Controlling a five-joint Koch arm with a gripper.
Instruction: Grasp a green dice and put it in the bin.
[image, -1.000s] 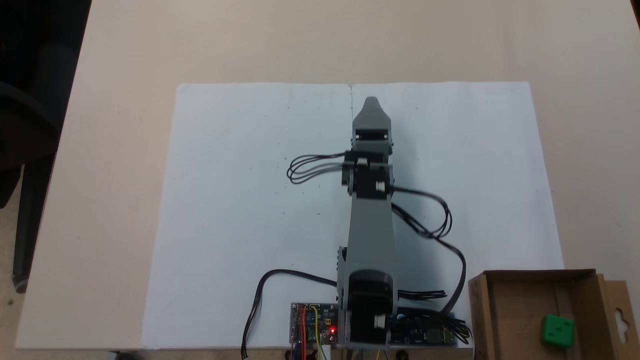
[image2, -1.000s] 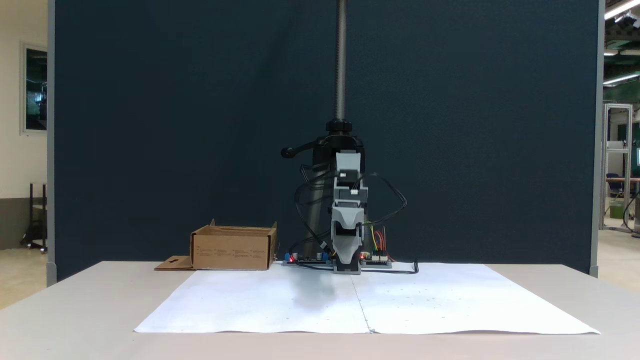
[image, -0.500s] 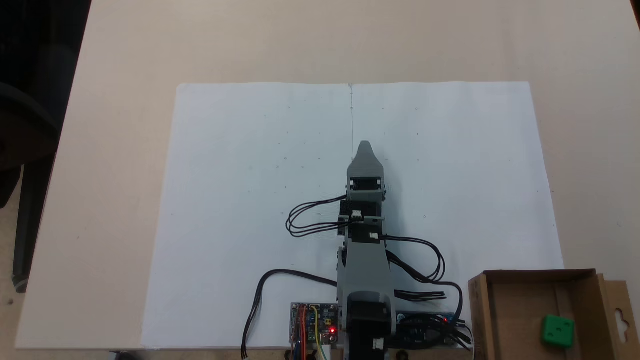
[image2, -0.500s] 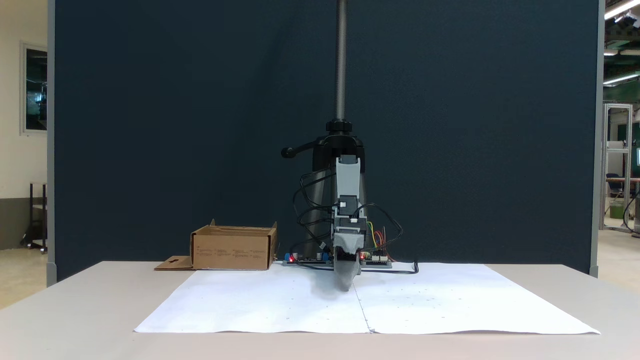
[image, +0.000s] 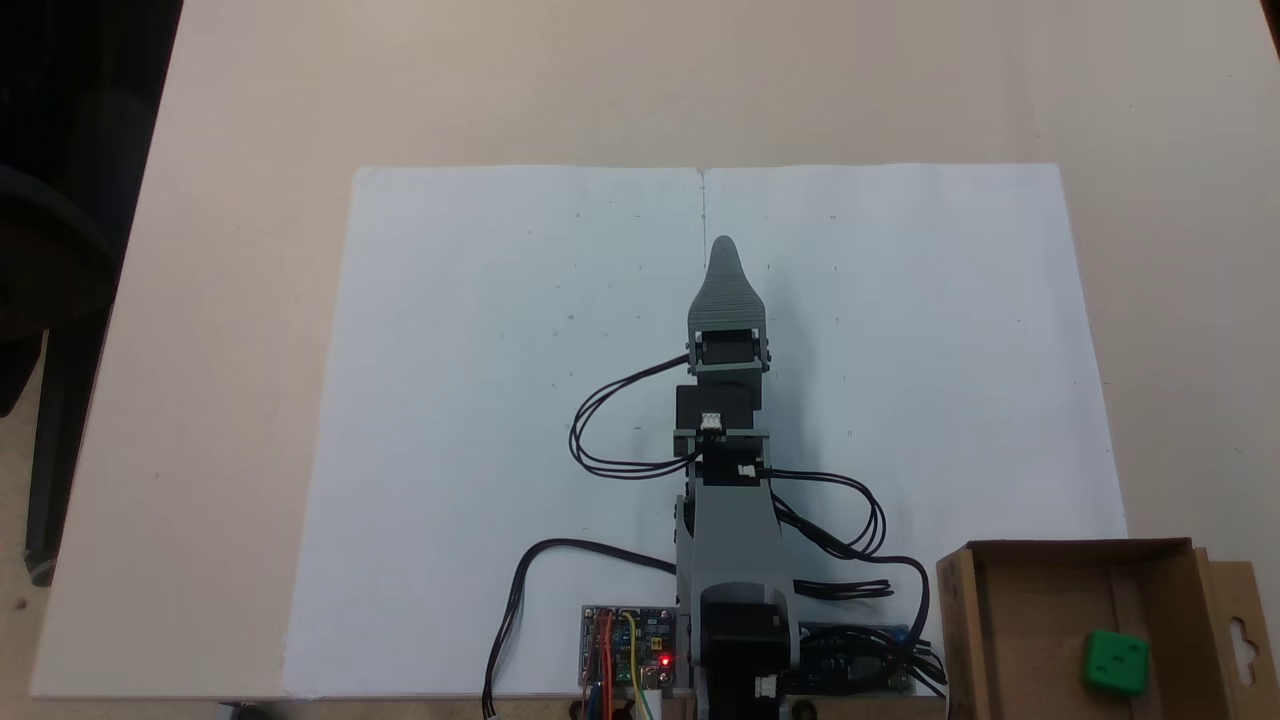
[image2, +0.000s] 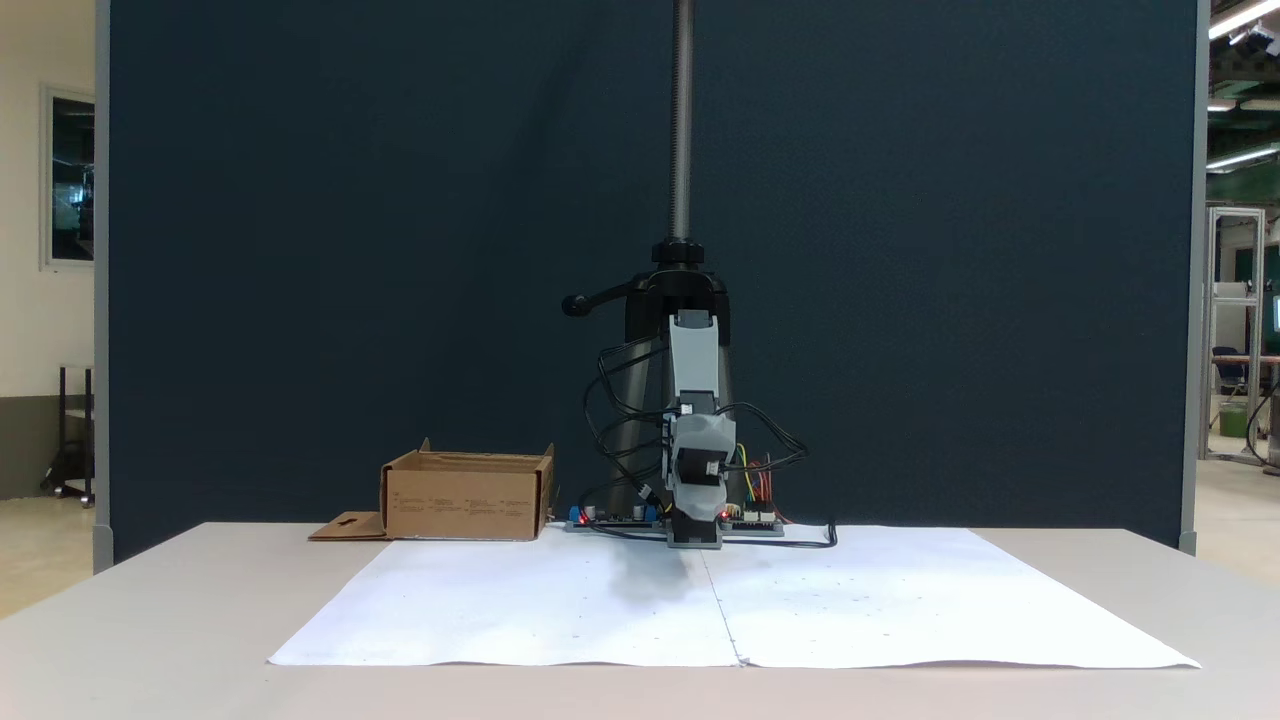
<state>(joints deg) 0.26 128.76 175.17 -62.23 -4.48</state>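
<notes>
We see the green dice (image: 1117, 662) already lying inside the bin (image: 960, 620) at the lower right corner of the top-down fixed view, well apart from the tool (image: 723, 246); over the last second the arm has pulled back toward its base and then stretched a little forward again above the white paper (image: 480, 400) on the worktop (image: 250, 100). With one tapered tip showing, we cannot tell whether the jaws are apart or together; we judge the task done, the arm probably settling to rest.

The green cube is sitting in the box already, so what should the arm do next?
Probably just fold back toward its base and rest. The green dice lies inside the bin, and the gripper hangs above the white paper, carrying nothing.
</notes>
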